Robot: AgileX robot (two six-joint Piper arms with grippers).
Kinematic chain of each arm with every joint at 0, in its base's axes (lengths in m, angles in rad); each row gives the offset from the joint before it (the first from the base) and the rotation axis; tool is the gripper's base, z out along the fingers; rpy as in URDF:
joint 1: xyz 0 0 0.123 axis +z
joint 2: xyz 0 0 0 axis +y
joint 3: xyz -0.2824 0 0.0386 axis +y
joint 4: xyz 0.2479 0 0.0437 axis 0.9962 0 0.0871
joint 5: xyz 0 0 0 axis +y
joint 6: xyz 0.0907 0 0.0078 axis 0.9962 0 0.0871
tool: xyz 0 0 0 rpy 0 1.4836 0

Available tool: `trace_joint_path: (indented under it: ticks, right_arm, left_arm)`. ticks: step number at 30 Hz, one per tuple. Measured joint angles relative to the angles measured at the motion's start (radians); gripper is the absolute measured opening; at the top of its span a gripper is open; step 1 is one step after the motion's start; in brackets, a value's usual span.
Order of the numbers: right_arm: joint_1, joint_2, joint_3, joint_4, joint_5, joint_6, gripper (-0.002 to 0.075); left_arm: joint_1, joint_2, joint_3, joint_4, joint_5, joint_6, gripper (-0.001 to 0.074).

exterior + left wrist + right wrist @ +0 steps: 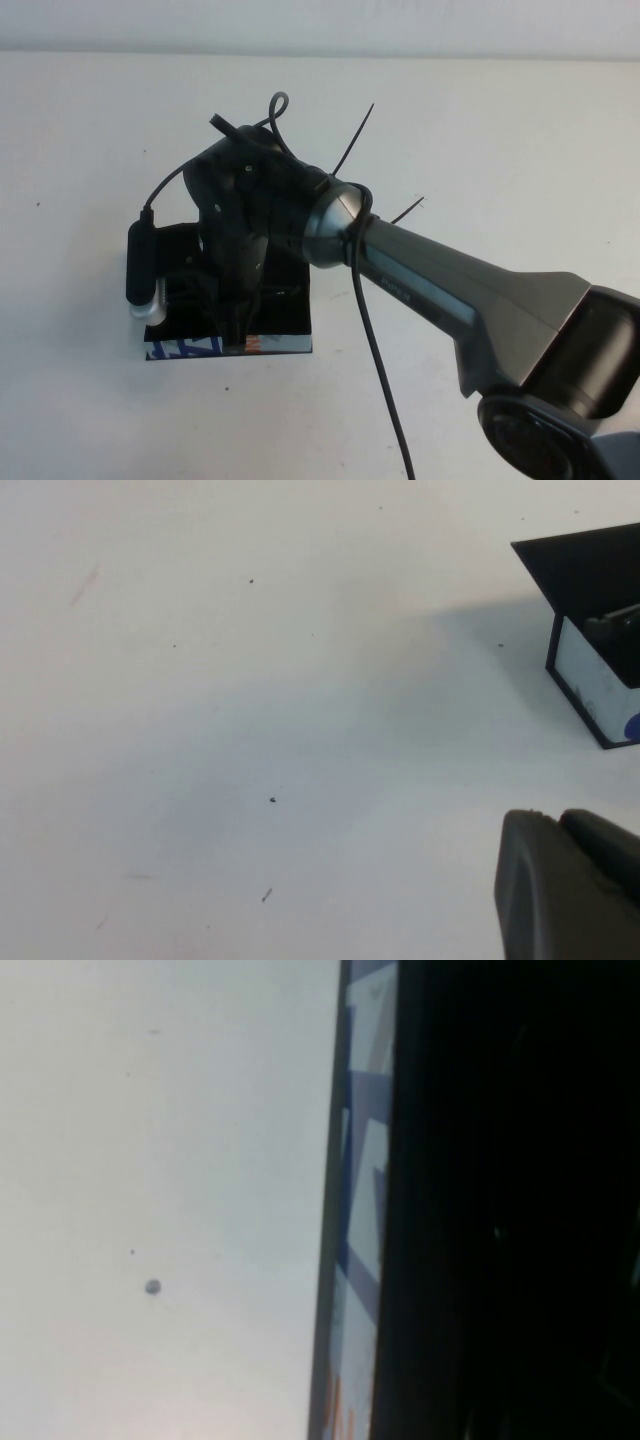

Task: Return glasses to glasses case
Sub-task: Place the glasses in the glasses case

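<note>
Fingers seen: right gripper (pixel 235 335) over glasses case (pixel 290 318), left gripper (pixel 570 885) apart.

One black glasses case (pixel 285 315) with a printed white edge strip sat on one white table (pixel 500 150). The right gripper (pixel 235 335) was low over the case, the left gripper (pixel 565 880) higher and apart from it.
</note>
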State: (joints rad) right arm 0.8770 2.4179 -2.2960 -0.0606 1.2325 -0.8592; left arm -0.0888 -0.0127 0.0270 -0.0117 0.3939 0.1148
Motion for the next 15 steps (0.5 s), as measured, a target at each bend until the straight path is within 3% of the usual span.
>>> trace_joint_path:
  ticks: [15]
  right_arm:
    - [0.000,-0.013,0.000,-0.010,0.002,0.028,0.0069]
  left_arm:
    - [0.000,0.000,0.000,0.000,0.000,0.000,-0.0004]
